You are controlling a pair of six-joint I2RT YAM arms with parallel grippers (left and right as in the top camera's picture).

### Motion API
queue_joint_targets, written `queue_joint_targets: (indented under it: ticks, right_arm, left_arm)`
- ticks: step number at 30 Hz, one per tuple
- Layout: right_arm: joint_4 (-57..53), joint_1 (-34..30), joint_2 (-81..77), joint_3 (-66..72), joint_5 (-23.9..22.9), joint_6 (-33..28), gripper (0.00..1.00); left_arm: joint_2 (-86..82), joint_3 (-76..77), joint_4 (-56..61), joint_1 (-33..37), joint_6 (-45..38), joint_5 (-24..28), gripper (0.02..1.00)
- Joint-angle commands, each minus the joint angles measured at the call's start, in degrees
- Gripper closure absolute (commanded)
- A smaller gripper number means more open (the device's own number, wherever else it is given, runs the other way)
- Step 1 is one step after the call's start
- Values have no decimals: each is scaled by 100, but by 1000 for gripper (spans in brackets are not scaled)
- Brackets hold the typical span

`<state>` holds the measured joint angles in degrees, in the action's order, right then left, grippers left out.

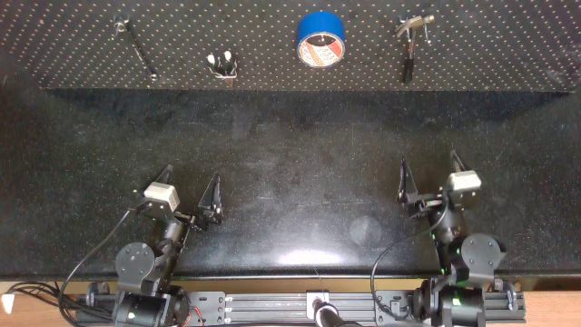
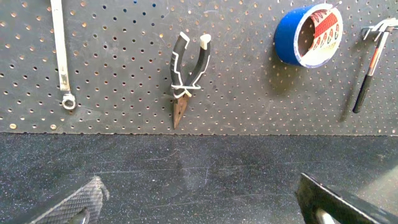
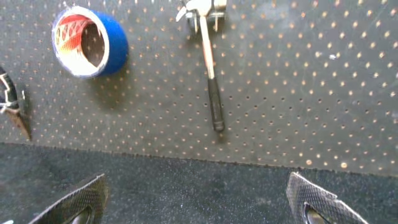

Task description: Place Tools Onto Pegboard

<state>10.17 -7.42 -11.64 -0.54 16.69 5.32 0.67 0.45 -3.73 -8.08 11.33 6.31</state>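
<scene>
Four tools hang on the pegboard point(image 1: 508, 45) along the top of the frame: a wrench point(image 1: 136, 48) at upper left, pliers point(image 1: 222, 65) beside it, a blue tape roll point(image 1: 320, 41) at centre, and a hammer point(image 1: 411, 41) at upper right. The hammer is probably head-heavy and rigid, best held on the handle close to the head. The tape looks light, pinched through its ring wall. The slim steel wrench may slip. The left gripper point(image 1: 192, 173) and right gripper point(image 1: 428, 160) sit low over the dark table point(image 1: 290, 154), both spread wide and empty.
</scene>
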Motion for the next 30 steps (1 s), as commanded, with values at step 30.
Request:
queue_joint_targets:
  ticks: [30]
  right_arm:
    - [-1338,-17,1132,7,96,173,51]
  left_arm:
    - [-48,-13,-15,-24,-92,83,23]
